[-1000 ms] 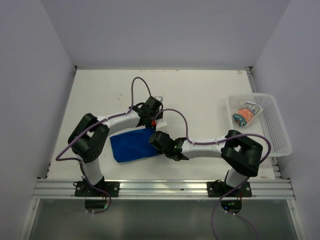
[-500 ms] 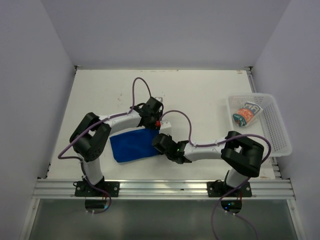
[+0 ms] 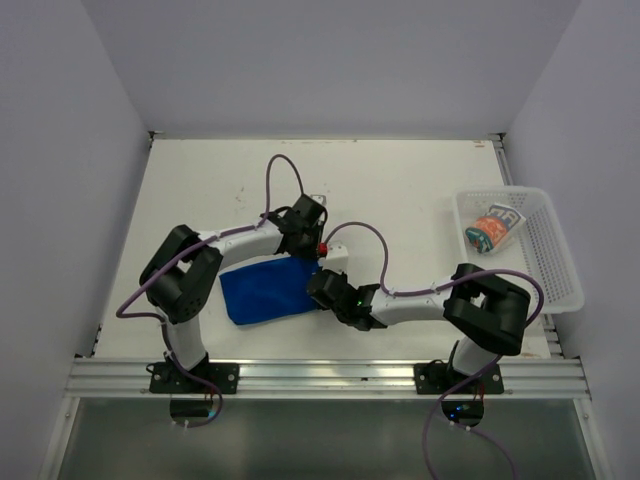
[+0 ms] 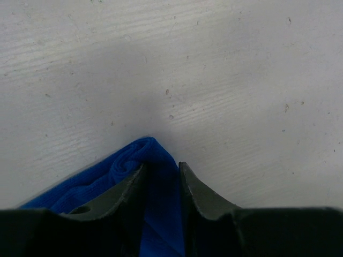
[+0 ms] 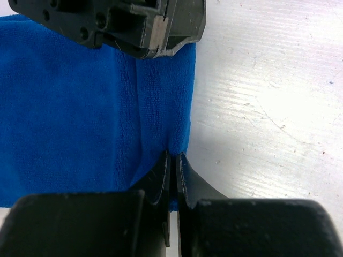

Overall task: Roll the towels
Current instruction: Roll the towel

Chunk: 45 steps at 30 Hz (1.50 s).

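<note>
Though not fully closed, straddles a peaked fold of the blue towel (image 4: 107, 184) with the left hand (image 4: 161, 168), with cloth filling the narrow gap between the fingers (image 4: 190, 182). Grips the same towel at its nearer right corner with the right hand (image 5: 172, 158), nearly shut, with only a sliver of blue in between. Shows the cloth from the right wrist as plain bright blue with a fine, soft pile. Shows it doubled over along its right side, with a crease from one hand straight to the other and a narrow folded strip beside it. Leaves the rest spread flat and slightly skewed on the white, scuffed tabletop (image 3: 400, 190), left of centre and just ahead of the arm bases. Farther right, well apart from both hands, finds the patterned towel (image 3: 492, 230), orange, grey-blue and white, bundled up inside the white mesh basket (image 3: 560, 260) at the tabletop's right edge.
</note>
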Available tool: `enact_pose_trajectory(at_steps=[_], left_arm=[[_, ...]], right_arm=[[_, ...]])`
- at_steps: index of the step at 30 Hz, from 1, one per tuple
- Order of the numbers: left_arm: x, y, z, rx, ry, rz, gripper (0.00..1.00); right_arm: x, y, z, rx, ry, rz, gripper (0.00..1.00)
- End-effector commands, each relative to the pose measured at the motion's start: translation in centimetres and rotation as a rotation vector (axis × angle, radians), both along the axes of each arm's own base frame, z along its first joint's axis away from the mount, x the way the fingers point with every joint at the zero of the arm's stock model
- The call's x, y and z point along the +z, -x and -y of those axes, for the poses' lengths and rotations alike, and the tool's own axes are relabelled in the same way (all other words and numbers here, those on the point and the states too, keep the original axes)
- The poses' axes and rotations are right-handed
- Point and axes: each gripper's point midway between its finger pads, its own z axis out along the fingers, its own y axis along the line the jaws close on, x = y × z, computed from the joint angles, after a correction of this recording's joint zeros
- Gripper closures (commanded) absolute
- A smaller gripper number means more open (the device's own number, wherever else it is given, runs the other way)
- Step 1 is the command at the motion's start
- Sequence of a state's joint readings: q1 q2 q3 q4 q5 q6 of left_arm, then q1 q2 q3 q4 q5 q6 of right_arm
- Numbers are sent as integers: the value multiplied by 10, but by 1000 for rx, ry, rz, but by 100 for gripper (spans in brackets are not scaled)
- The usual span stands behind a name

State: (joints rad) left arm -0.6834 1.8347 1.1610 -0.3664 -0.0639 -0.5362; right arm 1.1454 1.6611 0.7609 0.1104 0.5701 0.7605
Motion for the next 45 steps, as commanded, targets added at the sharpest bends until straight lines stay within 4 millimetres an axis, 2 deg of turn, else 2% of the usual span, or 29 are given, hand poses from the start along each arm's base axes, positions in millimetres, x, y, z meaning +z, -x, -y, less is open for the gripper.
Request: enact_pose_trajectory(at_steps=[1,6,16,19,29,34,38,41,42,44,45], left_arm=[[-34,19,-38,2,-185,-80,66],[-38,21,-42,7,-206,-89,58],[-42,17,-55,74,-345,-58,59],[-46,21,-55,66,-410,-56,64],[-59,30,-53,63,-431,-83,98],[-59,28,-31,60,-317,-86,100],[-50,21,-12,64,-216,-58,100],[-35,13,-1,78,-139,-14,100],[-21,4,8,81,-83,31,100],[-11,3,13,78,-21,53,100],[12,-8,25,76,74,122,100]], right_arm=[[-5,-5,21,-65,50,27,100],[-4,-5,21,-65,41,29,100],[-4,-3,23,-70,9,35,100],[-4,-2,24,-71,-1,36,100],[-8,1,30,-63,2,39,100],[-8,2,31,-61,3,39,100],[-7,3,34,-56,12,38,100],[-3,2,36,-55,17,49,100],[-2,1,37,-49,28,58,100],[0,1,38,-44,39,66,100],[0,0,39,-37,53,71,100]])
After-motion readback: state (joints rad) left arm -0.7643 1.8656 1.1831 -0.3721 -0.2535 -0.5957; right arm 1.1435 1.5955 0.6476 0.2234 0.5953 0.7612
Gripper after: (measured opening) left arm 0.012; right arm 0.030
